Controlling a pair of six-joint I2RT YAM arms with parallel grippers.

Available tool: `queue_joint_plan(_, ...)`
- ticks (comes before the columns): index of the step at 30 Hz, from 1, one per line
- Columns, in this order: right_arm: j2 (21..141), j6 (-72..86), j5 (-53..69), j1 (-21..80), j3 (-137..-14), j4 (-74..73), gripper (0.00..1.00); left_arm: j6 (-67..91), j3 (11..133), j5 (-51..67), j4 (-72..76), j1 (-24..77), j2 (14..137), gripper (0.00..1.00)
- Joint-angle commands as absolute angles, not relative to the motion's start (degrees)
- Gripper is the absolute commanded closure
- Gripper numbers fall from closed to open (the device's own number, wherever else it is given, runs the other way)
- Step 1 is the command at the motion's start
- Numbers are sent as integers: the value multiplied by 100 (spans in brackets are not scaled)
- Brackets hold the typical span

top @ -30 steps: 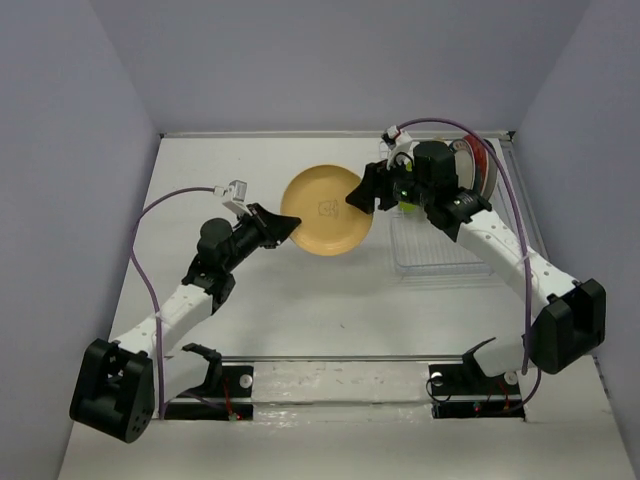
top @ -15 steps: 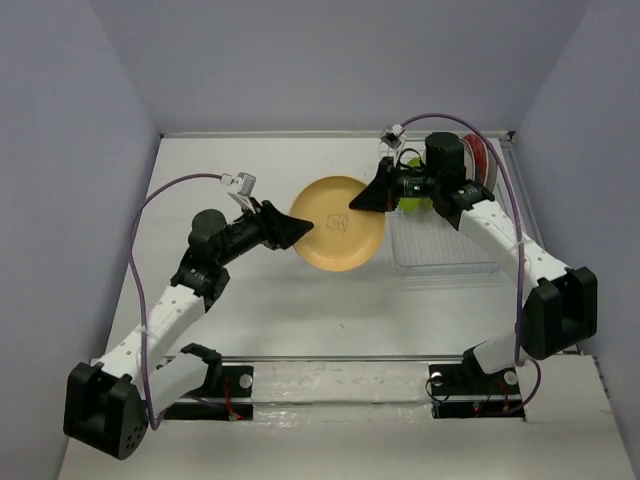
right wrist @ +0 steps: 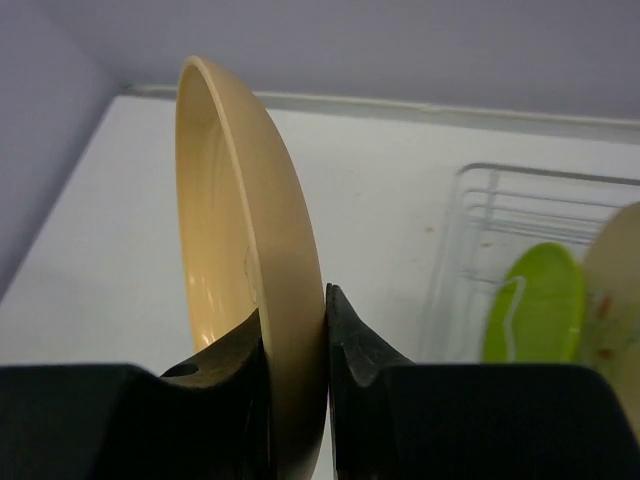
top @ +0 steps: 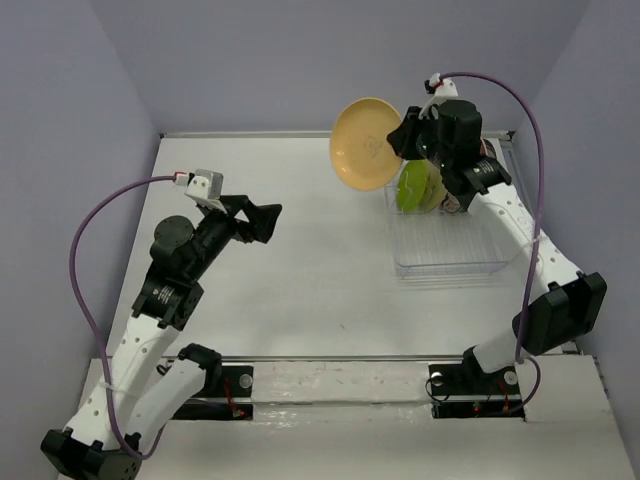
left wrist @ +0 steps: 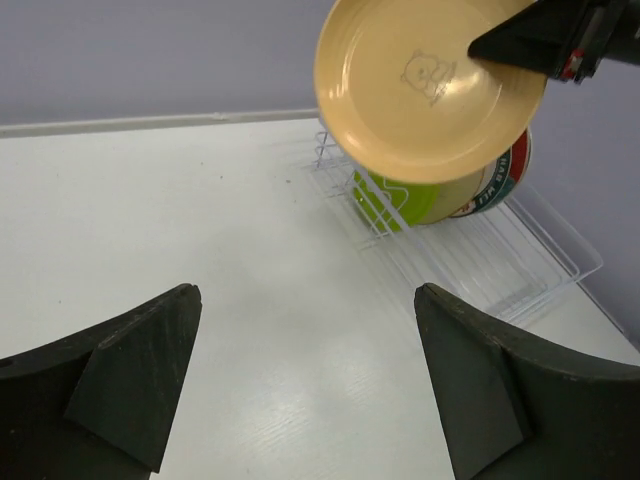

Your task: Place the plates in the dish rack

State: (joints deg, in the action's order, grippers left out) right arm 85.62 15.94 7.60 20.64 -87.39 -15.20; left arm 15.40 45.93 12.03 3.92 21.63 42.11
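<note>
My right gripper (top: pixel 402 140) is shut on the rim of a beige plate (top: pixel 364 143) with a small printed figure. It holds the plate on edge in the air, above the far left corner of the dish rack (top: pixel 445 262). In the right wrist view the fingers pinch the plate (right wrist: pixel 240 230) from both sides. A lime green plate (top: pixel 415 187) stands upright in the rack, with a red and teal plate (left wrist: pixel 507 182) behind it. My left gripper (top: pixel 262 222) is open and empty over the table, left of the rack; its jaws stand wide apart (left wrist: pixel 305 380).
The wire rack (left wrist: pixel 500 270) sits at the table's back right, against the right wall. Another pale plate (right wrist: pixel 615 290) shows at the right edge of the right wrist view. The back wall (top: pixel 330 60) rises just behind the held plate.
The left gripper opened, let go of the beige plate and drew back to the left. The right gripper shut on the plate and lifted it up and back toward the rack.
</note>
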Motion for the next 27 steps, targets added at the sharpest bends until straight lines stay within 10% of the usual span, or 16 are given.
queue_joint_plan(1, 9051, 802, -2973, 2030, -9395, -1810, 93, 1222, 4518, 1160, 316, 2136, 4324, 1)
queue_joint_plan(27, 10767, -114, -3525, 2030, -10293, -2619, 93, 1169, 4500, 1090, 281, 2144, 4087, 1)
